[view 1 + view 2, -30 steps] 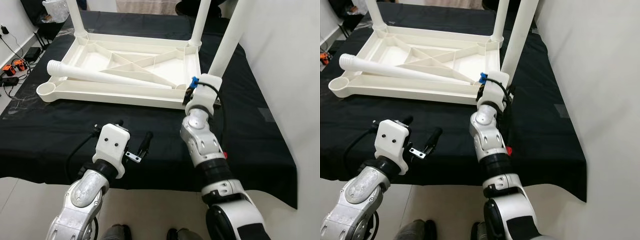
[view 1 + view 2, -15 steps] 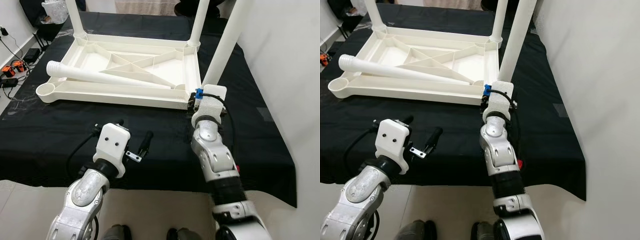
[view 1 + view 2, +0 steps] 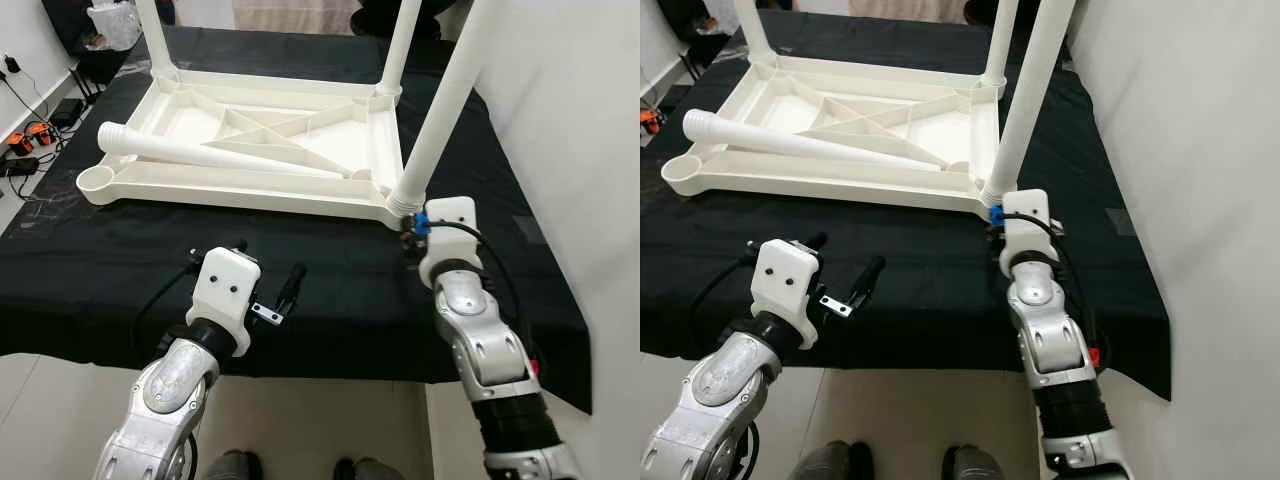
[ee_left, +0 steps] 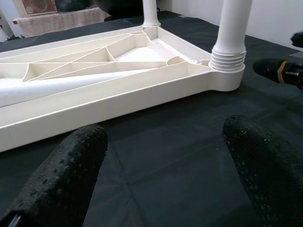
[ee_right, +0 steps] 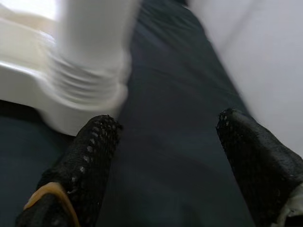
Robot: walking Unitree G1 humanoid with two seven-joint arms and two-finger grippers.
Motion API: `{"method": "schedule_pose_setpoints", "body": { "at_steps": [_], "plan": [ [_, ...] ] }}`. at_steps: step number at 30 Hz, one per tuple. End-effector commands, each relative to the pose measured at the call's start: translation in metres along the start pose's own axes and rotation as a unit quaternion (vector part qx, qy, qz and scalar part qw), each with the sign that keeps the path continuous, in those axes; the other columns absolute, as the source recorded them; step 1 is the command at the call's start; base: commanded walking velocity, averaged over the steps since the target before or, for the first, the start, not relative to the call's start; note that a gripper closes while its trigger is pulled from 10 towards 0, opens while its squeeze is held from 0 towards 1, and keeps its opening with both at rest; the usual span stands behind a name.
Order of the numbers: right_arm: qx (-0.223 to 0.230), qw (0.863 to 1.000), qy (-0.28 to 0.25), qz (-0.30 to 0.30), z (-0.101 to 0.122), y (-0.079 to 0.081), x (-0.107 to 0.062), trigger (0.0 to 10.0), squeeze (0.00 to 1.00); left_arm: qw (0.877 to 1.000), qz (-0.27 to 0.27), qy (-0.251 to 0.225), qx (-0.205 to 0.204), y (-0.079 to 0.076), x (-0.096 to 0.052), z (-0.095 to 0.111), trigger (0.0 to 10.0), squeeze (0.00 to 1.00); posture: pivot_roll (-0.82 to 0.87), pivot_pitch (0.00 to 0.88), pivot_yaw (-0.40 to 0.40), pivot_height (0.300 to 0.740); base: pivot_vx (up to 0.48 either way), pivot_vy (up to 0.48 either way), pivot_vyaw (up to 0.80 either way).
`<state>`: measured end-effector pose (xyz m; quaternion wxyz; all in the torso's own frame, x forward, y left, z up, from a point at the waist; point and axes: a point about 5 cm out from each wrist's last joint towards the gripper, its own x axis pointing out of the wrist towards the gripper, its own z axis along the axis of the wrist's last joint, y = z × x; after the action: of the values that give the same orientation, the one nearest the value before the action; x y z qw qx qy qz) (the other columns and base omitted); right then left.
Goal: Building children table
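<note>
An upside-down white tabletop (image 3: 240, 190) lies on a black cloth. Legs stand in three of its corners: far left (image 3: 150, 35), far right (image 3: 400, 40) and near right (image 3: 445, 100). The near right leg's threaded base (image 4: 228, 59) sits in its corner socket. A loose fourth leg (image 3: 200, 155) lies slantwise inside the tabletop, and the near left socket (image 3: 95, 180) holds nothing. My right gripper (image 5: 165, 142) is open just right of the near right leg's base, touching nothing. My left gripper (image 3: 265, 268) hovers open over the cloth in front of the tabletop's near edge.
The black cloth (image 3: 120, 260) covers the low platform and ends close in front of me. A white wall (image 3: 580, 150) runs close along the right side. Cables and small devices (image 3: 25, 140) lie on the floor at the left.
My right gripper has come down off the near right leg and drawn back to the right of its base. The left arm has stayed where it was.
</note>
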<state>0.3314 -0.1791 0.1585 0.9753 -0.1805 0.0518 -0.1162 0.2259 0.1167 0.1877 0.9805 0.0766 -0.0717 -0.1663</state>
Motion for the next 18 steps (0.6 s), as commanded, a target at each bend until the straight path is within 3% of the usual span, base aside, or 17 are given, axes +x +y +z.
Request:
{"method": "schedule_pose_setpoints", "body": {
  "at_steps": [1, 4, 6, 13, 18],
  "plan": [
    [-0.023, 0.999, -0.003, -0.029, -0.001, -0.007, 0.007, 10.0, 0.0, 1.0, -0.005, 0.003, -0.005, -0.004, -0.003, -0.001, 10.0, 0.0, 0.07, 0.135, -0.054, 0.74, 0.0, 0.0, 0.0],
    [-0.049, 0.997, 0.005, -0.061, -0.002, -0.016, 0.014, 10.0, 0.0, 1.0, -0.008, 0.003, -0.004, -0.004, -0.004, 0.0, 10.0, 0.0, 0.08, 0.14, -0.057, 0.74, 0.0, 0.0, 0.0],
    [-0.038, 0.996, 0.018, -0.074, -0.004, -0.019, 0.024, 10.0, 0.0, 1.0, -0.009, 0.004, -0.004, -0.004, -0.006, 0.001, 10.0, 0.0, 0.08, 0.147, -0.053, 0.74, 0.0, 0.0, 0.0],
    [0.018, 0.998, 0.019, -0.059, -0.003, -0.004, 0.045, 10.0, 0.0, 1.0, -0.018, 0.002, -0.009, -0.009, -0.008, 0.005, 10.0, 0.0, 0.11, 0.18, -0.05, 0.74, 0.0, 0.0, 0.0],
    [0.0, 0.996, 0.008, -0.086, -0.004, -0.009, 0.054, 10.0, 0.0, 1.0, -0.021, -0.01, -0.006, -0.008, -0.01, 0.018, 10.0, 0.0, 0.13, 0.221, -0.05, 0.74, 0.0, 0.0, 0.0]
  ]
}}
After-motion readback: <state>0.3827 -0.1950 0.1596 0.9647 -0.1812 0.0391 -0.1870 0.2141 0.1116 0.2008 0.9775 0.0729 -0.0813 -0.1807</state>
